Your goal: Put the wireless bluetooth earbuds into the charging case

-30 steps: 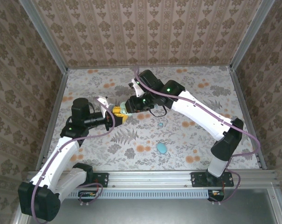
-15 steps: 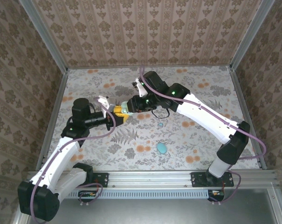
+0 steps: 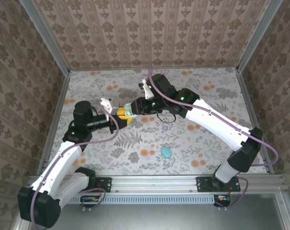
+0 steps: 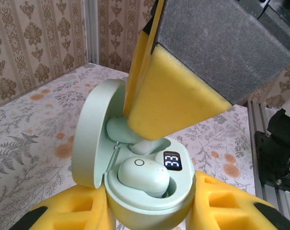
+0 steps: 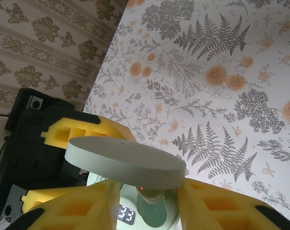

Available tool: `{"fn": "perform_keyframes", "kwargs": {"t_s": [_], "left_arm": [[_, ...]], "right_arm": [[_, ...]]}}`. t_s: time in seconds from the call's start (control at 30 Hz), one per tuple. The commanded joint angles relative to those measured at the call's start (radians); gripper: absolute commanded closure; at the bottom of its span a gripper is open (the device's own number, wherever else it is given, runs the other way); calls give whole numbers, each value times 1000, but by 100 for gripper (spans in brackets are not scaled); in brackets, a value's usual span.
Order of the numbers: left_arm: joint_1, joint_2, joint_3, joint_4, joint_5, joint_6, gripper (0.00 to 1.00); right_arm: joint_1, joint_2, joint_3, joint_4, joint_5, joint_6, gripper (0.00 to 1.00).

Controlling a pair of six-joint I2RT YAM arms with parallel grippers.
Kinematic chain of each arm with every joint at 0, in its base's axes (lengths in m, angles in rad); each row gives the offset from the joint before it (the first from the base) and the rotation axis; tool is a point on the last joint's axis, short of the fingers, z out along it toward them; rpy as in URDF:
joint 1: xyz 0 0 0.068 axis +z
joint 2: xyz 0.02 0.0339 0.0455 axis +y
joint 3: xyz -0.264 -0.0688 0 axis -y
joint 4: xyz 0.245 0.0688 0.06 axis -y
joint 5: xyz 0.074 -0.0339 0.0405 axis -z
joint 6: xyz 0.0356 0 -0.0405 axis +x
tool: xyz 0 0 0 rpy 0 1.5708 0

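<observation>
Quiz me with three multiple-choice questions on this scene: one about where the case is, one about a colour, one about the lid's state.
1. Where is the case? A. in a drawer B. in the left gripper C. in a box
2. What colour is the oval lying on the table? A. red B. blue C. yellow
3. The case's lid is: A. shut B. off C. open
Answers: B, yellow pads clamp its base; B, plainly blue; C, it stands hinged up beside a seated earbud.
</observation>
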State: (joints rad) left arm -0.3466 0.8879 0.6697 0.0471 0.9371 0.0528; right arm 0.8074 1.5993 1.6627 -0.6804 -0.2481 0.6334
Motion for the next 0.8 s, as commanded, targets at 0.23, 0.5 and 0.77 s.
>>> {"fn": "perform_keyframes", "kwargs": {"t_s": [0.23, 0.5, 0.77], "left_arm": [[-14, -22, -11, 17, 43, 8, 100], [-23, -21, 5, -16, 25, 38, 100], [-52, -33, 25, -70, -25, 88, 100]], "right_arm": [[-5, -63, -62, 122, 36, 39, 61], [-5, -77, -92, 139, 24, 55, 56], [-6, -73, -93, 140, 23, 65, 59]]}}
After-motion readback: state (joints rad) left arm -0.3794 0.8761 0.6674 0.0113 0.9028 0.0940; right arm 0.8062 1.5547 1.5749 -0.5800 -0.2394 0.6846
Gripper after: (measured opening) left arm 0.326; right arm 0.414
